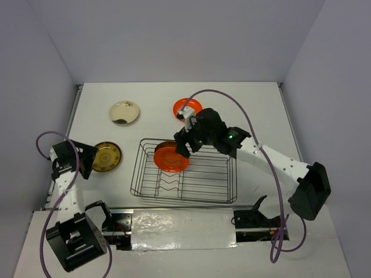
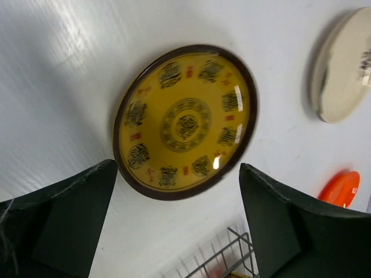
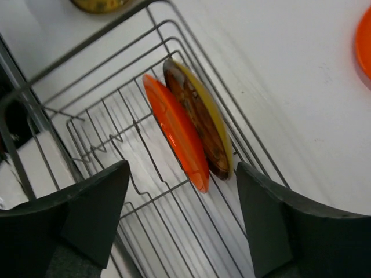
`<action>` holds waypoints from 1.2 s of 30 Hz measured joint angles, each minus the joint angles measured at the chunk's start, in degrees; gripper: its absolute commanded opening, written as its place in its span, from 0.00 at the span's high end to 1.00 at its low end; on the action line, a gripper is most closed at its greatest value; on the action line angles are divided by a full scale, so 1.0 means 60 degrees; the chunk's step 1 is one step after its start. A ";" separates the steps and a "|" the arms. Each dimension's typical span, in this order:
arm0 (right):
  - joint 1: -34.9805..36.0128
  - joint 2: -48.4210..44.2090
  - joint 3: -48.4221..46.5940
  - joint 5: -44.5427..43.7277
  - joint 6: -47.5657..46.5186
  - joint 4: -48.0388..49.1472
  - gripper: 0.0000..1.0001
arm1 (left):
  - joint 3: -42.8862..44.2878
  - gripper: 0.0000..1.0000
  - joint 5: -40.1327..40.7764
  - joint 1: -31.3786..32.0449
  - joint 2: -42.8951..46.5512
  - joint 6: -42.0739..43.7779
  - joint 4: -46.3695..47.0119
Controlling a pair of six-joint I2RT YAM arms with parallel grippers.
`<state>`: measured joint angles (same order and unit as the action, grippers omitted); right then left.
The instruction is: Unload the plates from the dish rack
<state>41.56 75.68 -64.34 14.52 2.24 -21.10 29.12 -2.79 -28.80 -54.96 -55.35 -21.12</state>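
Note:
The dark wire dish rack (image 1: 203,185) stands mid-table. Two plates stand on edge at its far left end: an orange-red plate (image 1: 171,160) and a yellow-brown plate (image 1: 164,146) just behind it. In the right wrist view they stand side by side, the orange one (image 3: 177,136) and the yellow-brown one (image 3: 200,116). My right gripper (image 1: 184,145) hovers open above them (image 3: 182,214), touching neither. My left gripper (image 1: 87,160) is open and empty (image 2: 179,220), just beside a yellow patterned plate (image 2: 185,121) lying flat on the table (image 1: 106,156).
A cream plate (image 1: 124,112) lies at the back left and an orange-red plate (image 1: 187,107) lies beyond the rack. Both show in the left wrist view, cream (image 2: 342,66) and orange (image 2: 339,188), with a rack corner (image 2: 232,258).

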 measured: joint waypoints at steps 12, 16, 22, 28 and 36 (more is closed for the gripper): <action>0.1239 0.1370 -0.0852 -0.1082 -0.2200 -0.0397 0.32 | 0.3009 0.00 -0.1166 0.0000 0.1945 0.2284 -0.1188; 0.1508 0.1985 -0.1166 -0.1366 -0.2565 -0.0517 0.34 | 0.3020 0.01 -0.2098 0.0004 0.1566 0.2976 -0.1260; 0.1632 0.2306 -0.1228 -0.1555 -0.2758 -0.0557 0.39 | 0.2947 0.00 -0.2754 0.0004 0.1351 0.3493 -0.1341; 0.1712 0.2441 -0.1257 -0.1701 -0.2820 -0.0546 0.48 | 0.2765 0.01 -0.3067 0.0004 0.1348 0.3730 -0.1264; 0.1909 0.2645 -0.1351 -0.2328 -0.2732 -0.0634 0.31 | 0.2681 0.01 -0.3297 0.0018 0.1293 0.3920 -0.1253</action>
<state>53.01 91.55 -72.44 0.56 -14.15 -24.91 45.21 -22.57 -28.69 -47.20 -31.83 -28.64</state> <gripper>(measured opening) 0.649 0.994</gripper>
